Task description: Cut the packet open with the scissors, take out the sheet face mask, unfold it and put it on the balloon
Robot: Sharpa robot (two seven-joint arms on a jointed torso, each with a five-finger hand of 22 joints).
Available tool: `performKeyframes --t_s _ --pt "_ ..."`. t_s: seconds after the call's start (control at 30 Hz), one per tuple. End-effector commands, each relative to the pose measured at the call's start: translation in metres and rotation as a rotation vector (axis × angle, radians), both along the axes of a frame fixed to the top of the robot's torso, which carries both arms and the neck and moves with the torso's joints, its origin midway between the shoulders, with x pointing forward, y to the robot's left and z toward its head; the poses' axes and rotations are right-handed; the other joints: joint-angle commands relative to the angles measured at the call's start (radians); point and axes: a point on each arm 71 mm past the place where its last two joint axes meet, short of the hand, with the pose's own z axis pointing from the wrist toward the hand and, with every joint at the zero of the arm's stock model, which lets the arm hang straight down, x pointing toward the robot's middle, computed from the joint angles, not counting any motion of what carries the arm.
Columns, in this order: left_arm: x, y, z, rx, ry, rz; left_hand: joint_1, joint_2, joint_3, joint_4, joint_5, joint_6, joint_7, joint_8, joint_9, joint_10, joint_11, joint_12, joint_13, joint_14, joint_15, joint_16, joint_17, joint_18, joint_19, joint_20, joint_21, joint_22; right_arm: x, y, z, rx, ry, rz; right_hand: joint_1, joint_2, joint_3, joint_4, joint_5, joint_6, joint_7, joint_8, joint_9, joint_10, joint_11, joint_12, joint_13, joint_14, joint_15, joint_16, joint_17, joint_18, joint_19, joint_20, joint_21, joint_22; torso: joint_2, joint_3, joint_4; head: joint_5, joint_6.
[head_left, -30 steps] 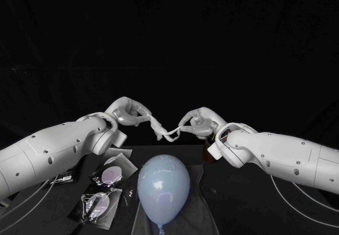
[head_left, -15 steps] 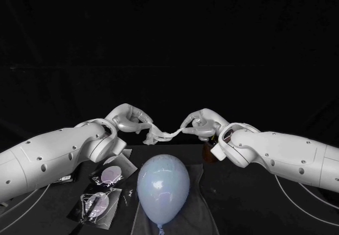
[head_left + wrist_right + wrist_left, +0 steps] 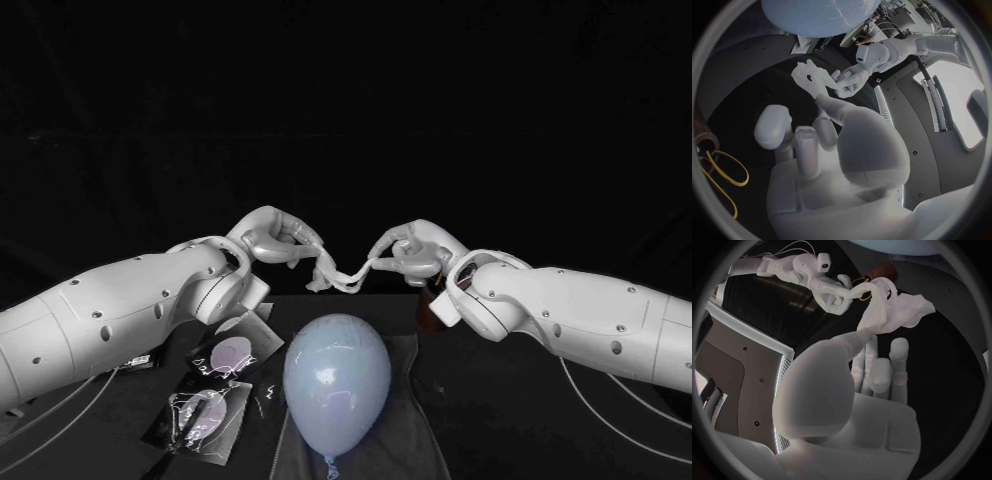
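Both hands are up above the table, facing each other, with the sheet face mask (image 3: pixel 335 272) strung between them. The left hand (image 3: pixel 274 238) pinches one end of it between its thumb and a fingertip; in the left wrist view its other fingers (image 3: pixel 898 357) stand straight and loose, not on the mask. The right hand (image 3: pixel 407 250) pinches the opposite end, its other fingers curled beside the grip. The mask is not spread out: it is a crumpled, twisted white strip, sagging in the middle and hanging free in the air, touching nothing but the two hands.

Right below it lies the balloon (image 3: pixel 335 378), pale blue, lengthwise, on a grey cloth (image 3: pixel 401 425) at the middle of the table's near edge, its knot pointing to that edge. The mask hangs over the balloon's far end, clear of it.

Left of the balloon, one packet (image 3: pixel 228 355) lies flat just beside the cloth, and a second packet (image 3: pixel 198 418) lies closer to the near edge. A brown object (image 3: pixel 427 312) peeks out behind the right wrist; what it is, I cannot tell.
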Motion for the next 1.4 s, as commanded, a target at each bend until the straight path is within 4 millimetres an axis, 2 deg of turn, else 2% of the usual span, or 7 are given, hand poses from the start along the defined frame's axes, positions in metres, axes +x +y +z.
performKeyframes --t_s 0.03,0.2,0.37,0.5,0.6,0.7,1.4 --pt "0.007 0.013 0.004 -0.033 -0.018 0.06 -0.011 0.003 0.009 -0.018 0.006 -0.008 0.001 0.005 0.002 -0.007 -0.002 0.001 0.0 0.027 0.0 0.007 0.051 0.009 0.011 -0.002 0.012 0.008 0.005 -0.003 0.005 0.038 -0.066 -0.091 -0.006 0.005 0.003 -0.001 0.007 0.0 0.003 0.002 0.002 0.004 0.0 0.006 0.005 0.082 -0.001 0.008 0.179 0.005 0.003 0.002 -0.008 0.136 0.002 0.0007 -0.0119 0.006 0.009" --pt "0.001 0.0 0.005 0.031 0.002 -0.03 -0.027 0.001 0.009 -0.029 0.005 -0.004 0.001 0.008 0.008 -0.003 -0.004 0.003 0.0 -0.023 0.0 -0.01 -0.059 0.014 -0.02 0.0 -0.016 -0.012 0.008 -0.01 0.003 0.015 -0.036 -0.061 -0.008 0.005 0.002 -0.001 0.006 0.0 0.003 0.002 0.002 -0.004 0.0 -0.002 -0.007 0.081 -0.001 0.006 0.172 0.004 0.005 0.002 -0.003 0.137 -0.003 -0.0012 0.006 -0.013 0.003" --pt "0.014 0.027 0.007 -0.04 -0.014 0.095 -0.032 0.01 0.019 -0.045 0.005 -0.01 0.001 0.005 0.01 -0.008 -0.002 0.002 0.0 0.015 0.0 0.001 0.018 0.015 -0.006 -0.002 -0.007 -0.008 0.017 -0.017 0.004 0.041 -0.082 -0.16 -0.007 0.006 0.003 -0.001 0.007 0.0 0.003 0.002 0.003 -0.001 0.0 0.0 -0.003 0.084 -0.001 0.01 0.184 0.005 0.004 0.002 -0.006 0.136 0.002 0.0003 -0.0134 -0.009 0.012" --pt "0.01 0.018 0.003 0.0 -0.002 0.043 -0.051 0.009 0.015 -0.05 0.005 -0.006 0.003 0.009 0.017 -0.002 -0.005 0.002 -0.001 -0.04 0.0 -0.028 -0.089 0.015 -0.03 0.0 -0.026 -0.017 0.017 -0.024 0.004 0.027 -0.063 -0.136 -0.008 0.005 0.003 -0.001 0.006 -0.001 0.003 0.002 0.003 -0.005 0.0 -0.004 -0.009 0.082 -0.001 0.008 0.178 0.003 0.008 0.002 0.005 0.139 -0.005 -0.0022 0.0089 -0.014 -0.004" --pt "0.007 0.023 0.004 0.014 0.004 0.026 -0.049 0.013 0.023 -0.065 0.005 -0.01 0.0 0.007 0.019 -0.005 -0.003 0.002 -0.001 0.005 0.0 -0.01 0.005 0.013 -0.008 -0.002 -0.009 -0.005 0.016 -0.022 0.006 0.033 -0.071 -0.135 -0.004 0.007 0.007 -0.004 0.007 0.0 0.002 0.003 0.003 0.006 -0.001 0.006 0.006 0.084 -0.001 0.009 0.182 0.005 0.006 0.002 -0.004 0.137 0.003 0.0 -0.014 0.005 0.005" --pt "0.008 0.02 0.002 0.003 0.017 0.022 -0.061 0.011 0.019 -0.066 0.005 -0.005 0.002 0.01 0.022 0.0 -0.005 0.003 -0.001 -0.022 -0.001 -0.018 -0.059 0.014 -0.016 -0.001 -0.017 -0.01 0.015 -0.025 0.007 0.019 -0.076 -0.137 -0.01 0.006 0.004 -0.001 0.006 -0.002 0.003 0.003 0.004 -0.006 0.0 -0.005 -0.01 0.08 -0.001 0.005 0.169 0.006 0.003 0.002 -0.011 0.135 -0.003 -0.0031 0.0039 -0.006 -0.013" --pt "0.008 -0.008 0.005 -0.019 0.005 -0.013 -0.081 0.022 0.029 -0.092 0.006 -0.012 0.003 0.005 0.029 -0.002 -0.003 0.004 -0.003 0.032 -0.001 0.001 0.05 0.002 0.041 -0.002 0.031 0.028 0.011 0.003 0.013 0.037 -0.077 -0.062 -0.013 0.008 0.006 -0.003 0.007 -0.006 0.004 0.004 0.006 -0.011 0.001 -0.012 -0.018 0.077 0.0 0.001 0.157 0.007 0.0 0.003 -0.021 0.133 -0.001 -0.0004 -0.0023 -0.005 -0.007"
